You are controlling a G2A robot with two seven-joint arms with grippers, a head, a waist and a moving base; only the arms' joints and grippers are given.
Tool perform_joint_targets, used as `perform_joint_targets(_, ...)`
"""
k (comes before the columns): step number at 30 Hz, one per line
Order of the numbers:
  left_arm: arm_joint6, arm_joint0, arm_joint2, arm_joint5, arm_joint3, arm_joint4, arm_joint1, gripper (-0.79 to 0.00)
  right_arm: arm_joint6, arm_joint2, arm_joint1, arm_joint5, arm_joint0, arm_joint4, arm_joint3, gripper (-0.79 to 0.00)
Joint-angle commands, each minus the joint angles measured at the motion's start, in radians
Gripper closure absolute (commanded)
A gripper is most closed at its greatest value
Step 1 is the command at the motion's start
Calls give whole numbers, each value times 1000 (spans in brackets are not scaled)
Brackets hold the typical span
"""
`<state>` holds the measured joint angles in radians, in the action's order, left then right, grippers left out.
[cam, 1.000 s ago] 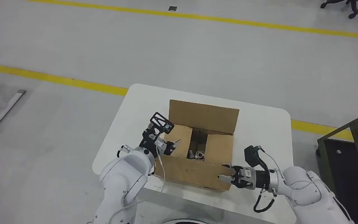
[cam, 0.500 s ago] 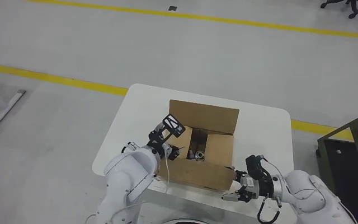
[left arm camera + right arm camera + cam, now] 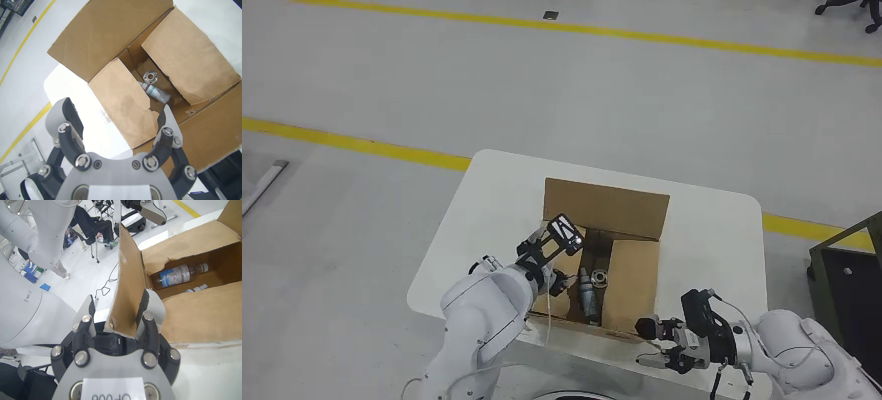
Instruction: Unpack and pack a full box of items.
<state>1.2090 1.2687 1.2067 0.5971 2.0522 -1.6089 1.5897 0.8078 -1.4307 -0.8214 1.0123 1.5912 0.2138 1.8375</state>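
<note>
A moment ago the long front flap [image 3: 128,275] lay over the box [image 3: 607,208]. Now it has swung out toward us, and we can see deeper inside. Our left claw [image 3: 116,106] has come up over the short flap [image 3: 113,85] on its side. So the box is nearly open. We think taking things out can start once the short flaps are pushed back.

Our right claw [image 3: 118,293] is open wide. The front flap stands between its fingers, not squeezed. The left claw is open wide too and holds nothing; the short flap's corner sits between its fingers.

The box stands on the white counter [image 3: 492,200]. Down inside lie a big bottle [image 3: 175,275], a small white bottle [image 3: 156,92] and a round metal piece [image 3: 150,76], below the left claw and a little past it.
</note>
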Motion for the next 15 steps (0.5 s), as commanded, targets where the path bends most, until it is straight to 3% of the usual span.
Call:
perform_joint_targets(1, 4, 5, -5, 10, 5, 21, -4, -785, 0, 5, 7, 0, -2, -5, 0, -493)
perform_joint_targets(15, -5, 39, -84, 19, 3, 87, -93, -785, -5, -5, 48, 0, -13, -115, -40, -717)
